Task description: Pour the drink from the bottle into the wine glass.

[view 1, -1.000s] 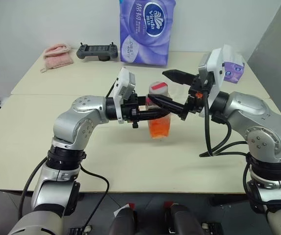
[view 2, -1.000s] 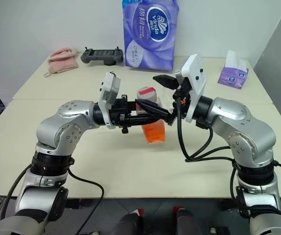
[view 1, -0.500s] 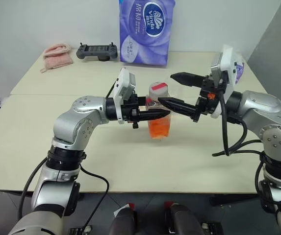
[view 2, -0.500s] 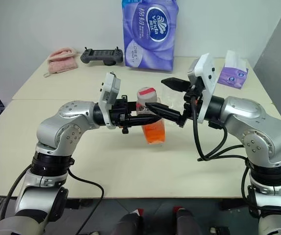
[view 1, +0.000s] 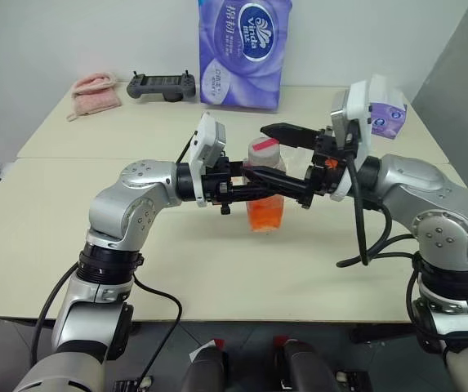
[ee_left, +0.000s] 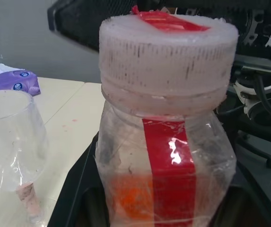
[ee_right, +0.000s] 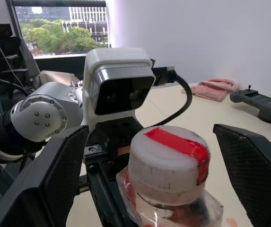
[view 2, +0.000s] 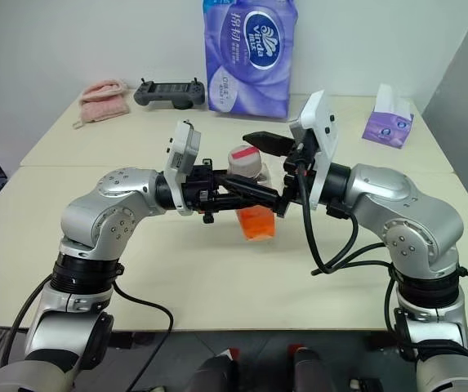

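Centrally, the cream counter carries every item, and the bottle serves as landmark. Behind the bottle, at the counter's far edge, stands a tall purple tissue pack. Beyond the bottle toward the robot's right lies a small purple tissue box. Far behind the bottle toward the robot's left rest a black game controller and, further left, a folded pink cloth.

The left end effector reaches in level from the robot's left, its black fingers pressed together on the bottle's body, pinching it just under the cap. The right end effector comes level from the opposite side with its fingers spread wide: one finger lies above and behind the cap, the other crosses in front of the bottle's shoulder, so the cap sits between them; whether either finger touches the cap cannot be told.

The bottle stands upright, held near the counter's middle; whether its base rests on the counter cannot be told. Its white cap, marked with a red strip, is on. The drink, orange-red, fills the bottle's lower part.

The wine glass, clear and stemmed, stands upright on the counter just beside the bottle, seen in the left wrist view.
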